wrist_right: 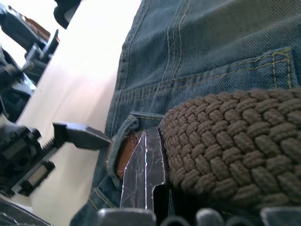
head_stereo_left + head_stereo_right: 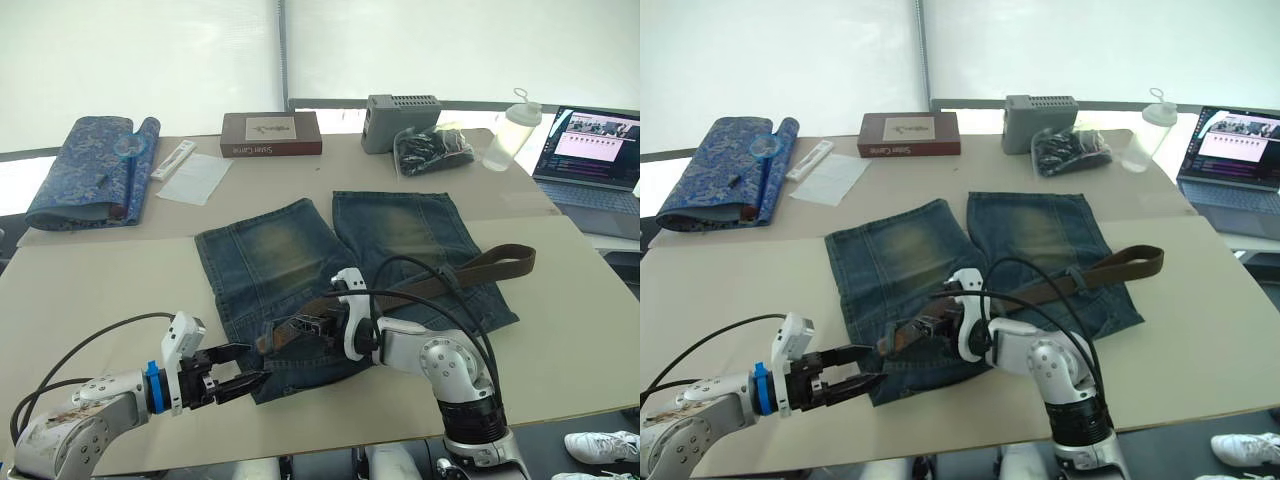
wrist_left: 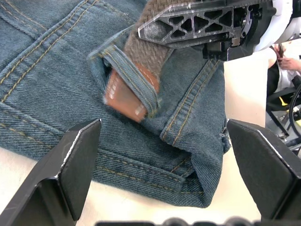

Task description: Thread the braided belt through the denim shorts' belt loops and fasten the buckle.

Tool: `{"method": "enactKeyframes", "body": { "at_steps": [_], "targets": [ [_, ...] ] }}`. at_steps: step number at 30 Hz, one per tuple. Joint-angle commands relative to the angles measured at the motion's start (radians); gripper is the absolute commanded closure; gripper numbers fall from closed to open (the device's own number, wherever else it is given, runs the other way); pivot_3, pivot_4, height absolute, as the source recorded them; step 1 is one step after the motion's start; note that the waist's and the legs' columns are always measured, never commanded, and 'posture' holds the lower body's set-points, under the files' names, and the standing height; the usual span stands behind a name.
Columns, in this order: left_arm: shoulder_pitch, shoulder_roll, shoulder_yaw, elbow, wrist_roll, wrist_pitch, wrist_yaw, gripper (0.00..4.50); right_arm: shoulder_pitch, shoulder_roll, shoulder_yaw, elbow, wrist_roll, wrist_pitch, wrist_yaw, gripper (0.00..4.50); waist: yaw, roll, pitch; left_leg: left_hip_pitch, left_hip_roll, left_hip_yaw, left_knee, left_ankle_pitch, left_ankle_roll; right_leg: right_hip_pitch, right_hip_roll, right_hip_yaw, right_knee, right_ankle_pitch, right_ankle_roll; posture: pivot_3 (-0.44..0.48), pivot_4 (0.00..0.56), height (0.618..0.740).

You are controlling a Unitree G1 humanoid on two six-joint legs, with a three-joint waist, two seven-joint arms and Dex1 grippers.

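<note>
The denim shorts (image 2: pixel 290 255) lie flat on the table, waistband nearest me. Across them runs the braided belt (image 2: pixel 450 275), from its folded far end at the right down to the waistband. My right gripper (image 2: pixel 300 328) is shut on the belt just behind its tip. The smooth brown leather tip (image 3: pixel 124 96) pokes out from under one of the belt loops (image 3: pixel 134 77). Left of that loop, just off the shorts' corner, my left gripper (image 2: pixel 255 365) is open with its fingers (image 3: pixel 70 165) apart and empty. I cannot make out the buckle.
At the back of the table (image 2: pixel 100 290) are a blue patterned folded cloth (image 2: pixel 90 170), white paper (image 2: pixel 195 178), a brown box (image 2: pixel 270 133), a grey box (image 2: pixel 400 120), a black bag (image 2: pixel 432 150) and a bottle (image 2: pixel 510 130). A laptop (image 2: pixel 595 150) sits far right.
</note>
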Motion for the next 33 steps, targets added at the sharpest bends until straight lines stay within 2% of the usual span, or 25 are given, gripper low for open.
{"method": "enactKeyframes", "body": {
  "at_steps": [1,6,9,11,16,24,27,31,33],
  "targets": [
    [-0.006,-0.019,0.039,-0.003,-0.048,0.036,0.024,0.02,-0.014,0.047,-0.01,0.06,0.016,-0.015,0.036,4.5,-0.002,0.0,0.0,0.0,0.0,0.0,0.0,0.0,0.0,0.0,0.0,0.0,0.0,0.0,0.0,0.0,0.15,0.709],
    [-0.051,-0.07,0.104,0.048,-0.179,0.145,0.12,0.02,-0.038,0.046,-0.006,0.104,-0.007,-0.033,0.092,4.5,-0.003,0.0,0.0,0.001,0.001,0.0,0.0,0.001,-0.001,0.0,0.0,0.0,0.001,0.0,0.0,0.0,0.15,0.709],
    [-0.062,-0.094,0.144,0.079,-0.268,0.219,0.176,0.81,-0.035,0.047,-0.005,0.112,-0.013,-0.036,0.113,4.5,-0.005,0.0,0.0,0.001,0.001,0.0,0.0,0.001,-0.002,0.001,0.001,0.0,0.002,0.0,0.0,0.0,0.15,0.709],
    [-0.065,-0.106,0.158,0.088,-0.303,0.246,0.204,1.67,-0.034,0.055,-0.015,0.114,-0.01,-0.035,0.123,4.5,-0.005,0.0,0.0,0.002,0.001,0.0,0.0,0.001,-0.002,0.001,0.001,0.0,0.003,0.0,0.0,0.0,0.15,0.709],
    [-0.103,-0.16,0.176,0.119,-0.377,0.283,0.295,1.67,-0.039,0.058,-0.015,0.119,-0.02,-0.037,0.14,4.5,-0.004,-0.001,-0.001,0.002,0.001,0.0,0.0,0.002,-0.002,0.001,0.001,0.0,0.006,0.0,0.0,0.0,0.15,0.709],
    [-0.118,-0.183,0.182,0.144,-0.411,0.291,0.343,1.67,-0.044,0.057,-0.008,0.124,-0.028,-0.04,0.16,4.5,-0.005,-0.001,-0.001,0.002,0.0,-0.001,0.001,0.002,-0.004,0.003,0.001,-0.001,0.009,-0.002,-0.003,0.0,0.15,0.709],
    [-0.12,-0.189,0.186,0.144,-0.43,0.292,0.354,2.43,-0.046,0.056,-0.007,0.126,-0.034,-0.04,0.16,4.5,-0.005,-0.001,-0.001,0.002,0.001,-0.001,0.001,0.003,-0.004,0.002,0.001,-0.001,0.011,-0.002,-0.003,0.0,0.15,0.709],
    [-0.119,-0.193,0.206,0.132,-0.47,0.3,0.38,4.22,-0.043,0.055,-0.008,0.124,-0.038,-0.037,0.158,4.5,-0.003,-0.001,-0.001,0.002,0.001,-0.001,0.001,0.003,-0.005,0.001,0.001,-0.001,0.013,-0.003,-0.004,0.0,0.15,0.709],
    [-0.115,-0.191,0.213,0.125,-0.484,0.3,0.394,4.38,-0.043,0.054,-0.008,0.124,-0.04,-0.035,0.16,4.5,-0.003,-0.001,-0.001,0.002,0.0,-0.002,0.001,0.003,-0.005,0.001,0.001,-0.001,0.012,-0.003,-0.004,0.0,0.15,0.709]
  ]
}}
